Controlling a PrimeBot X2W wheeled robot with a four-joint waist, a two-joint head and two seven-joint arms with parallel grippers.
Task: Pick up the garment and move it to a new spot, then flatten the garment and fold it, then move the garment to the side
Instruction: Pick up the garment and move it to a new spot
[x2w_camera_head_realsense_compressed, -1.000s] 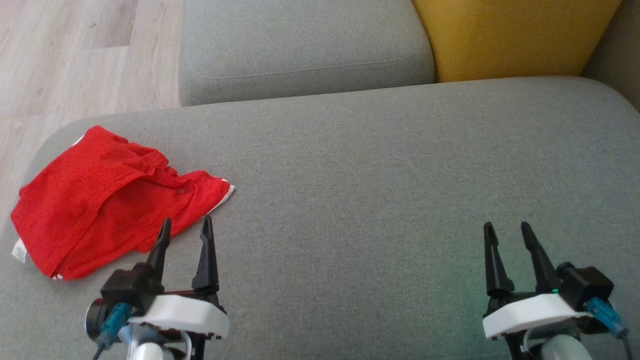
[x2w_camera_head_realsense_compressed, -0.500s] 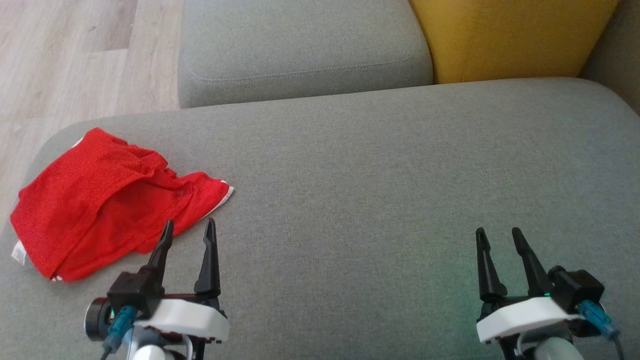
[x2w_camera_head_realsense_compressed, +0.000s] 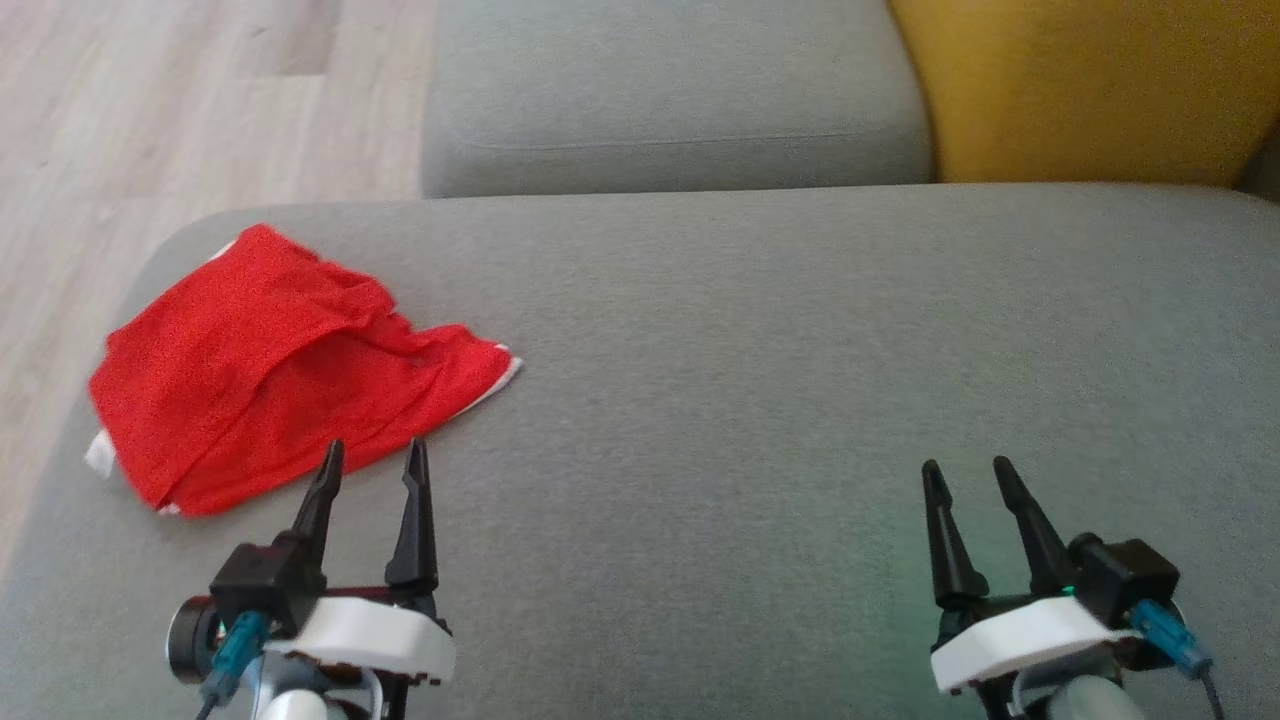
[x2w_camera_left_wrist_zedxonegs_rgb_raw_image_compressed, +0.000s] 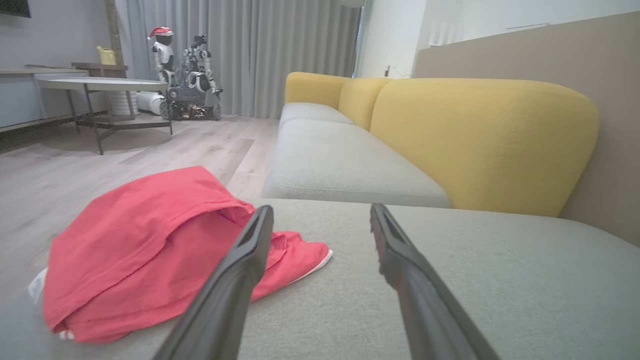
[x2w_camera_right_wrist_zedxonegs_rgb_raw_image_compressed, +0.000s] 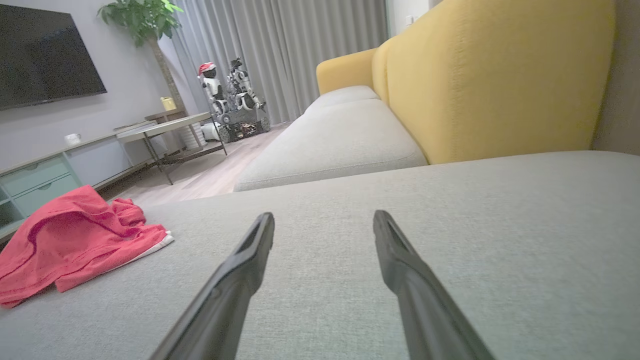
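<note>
Step 1, pickup not begun: garment (x2w_camera_head_realsense_compressed: 290, 370) lies crumpled by sofa seat's (x2w_camera_head_realsense_compressed: 750, 350) left edge. L pincer (x2w_camera_head_realsense_compressed: 375, 448) spread, near its hem; R pincer (x2w_camera_head_realsense_compressed: 965, 464) spread, well apart. Next: L reaches fwd, pinches cloth.

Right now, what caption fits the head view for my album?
Crumpled red garment on the grey sofa cushion, open left gripper at its near edge.

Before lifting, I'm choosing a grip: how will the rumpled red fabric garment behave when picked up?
Probably floppy: the rumpled red fabric garment lies in soft folds, so it should drape. Likely light: it looks thin. Loose layers may separate.
</note>
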